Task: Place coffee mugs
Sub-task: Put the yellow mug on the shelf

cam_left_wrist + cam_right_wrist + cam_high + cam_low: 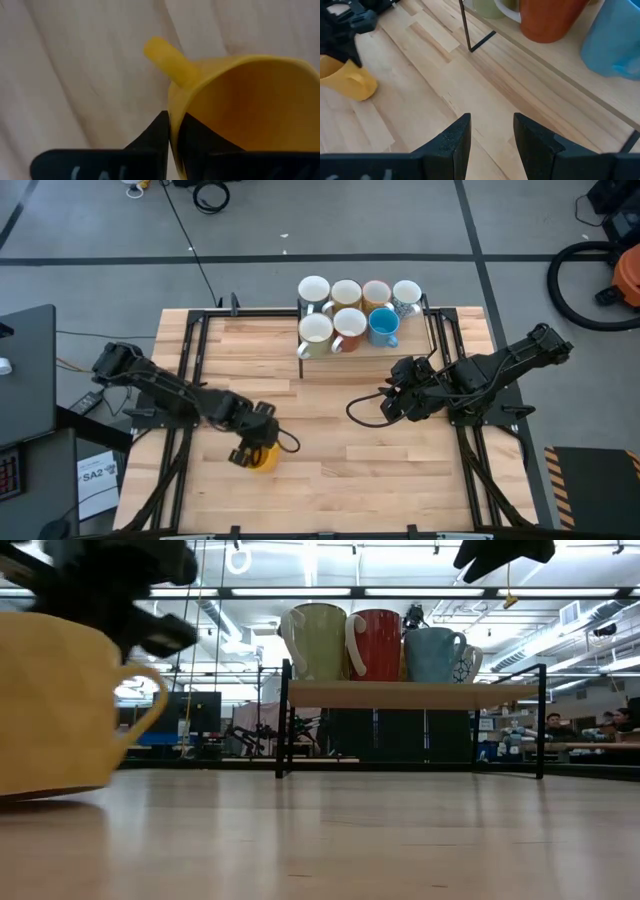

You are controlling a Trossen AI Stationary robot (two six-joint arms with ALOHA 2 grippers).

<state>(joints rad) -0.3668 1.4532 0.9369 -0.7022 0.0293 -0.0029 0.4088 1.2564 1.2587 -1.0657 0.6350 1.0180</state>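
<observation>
The left gripper [252, 452] has its jaws clamped on the rim of the yellow mug [240, 100], one jaw inside the cup and one outside, beside the handle. Gripping the thin wall that way gives a firm hold and leaves the handle free. This mug is held tilted just above the wooden surface [340, 470], well in front of the small shelf [360, 348] and off toward the left arm's side. Seven other mugs [350, 310] stand upright on the shelf in two rows, so the yellow mug looks like the last to be added there. The right gripper [490, 132] waits just in front of the shelf, jaws apart and holding nothing, clear of the path.
</observation>
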